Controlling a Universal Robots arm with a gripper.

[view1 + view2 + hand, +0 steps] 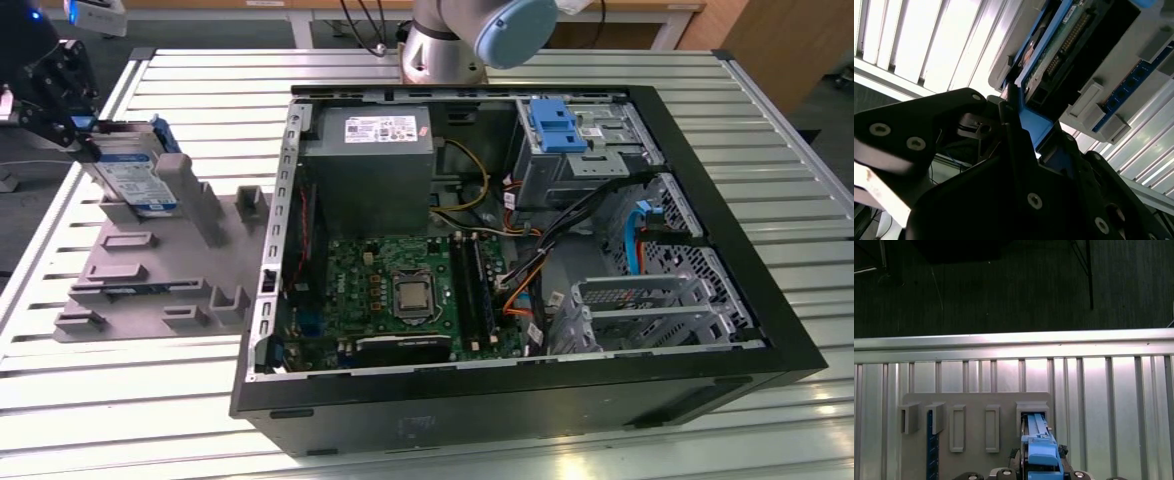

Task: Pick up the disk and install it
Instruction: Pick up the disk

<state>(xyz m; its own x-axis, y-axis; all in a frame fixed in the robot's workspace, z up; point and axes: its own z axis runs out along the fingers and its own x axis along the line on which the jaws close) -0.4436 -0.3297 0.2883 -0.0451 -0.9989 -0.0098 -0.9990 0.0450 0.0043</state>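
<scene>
The disk [138, 172] stands on edge in a slot of the grey fixture [147, 285] at the exterior view's left, outside the computer case. It is silver with a white-and-blue label and blue side rails. My black gripper [86, 140] reaches it from the far left and is shut on its blue-railed upper end. In the second wrist view the dark fingers [1010, 107] clamp the blue rail, with the disk [1064, 40] and its circuit board side beyond. In the first wrist view the disk's blue edge [1038, 440] rises from a slot, and the gripper [1038, 462] is around it.
The open computer case [747, 335] lies on the slatted metal table [134, 410]. Inside are a grey power supply [367, 165], a motherboard [387, 290], cables, a blue latch [554, 125] and a metal drive cage [641, 300]. The fixture has several raised slots, and a blue memory stick [931, 447] stands in one.
</scene>
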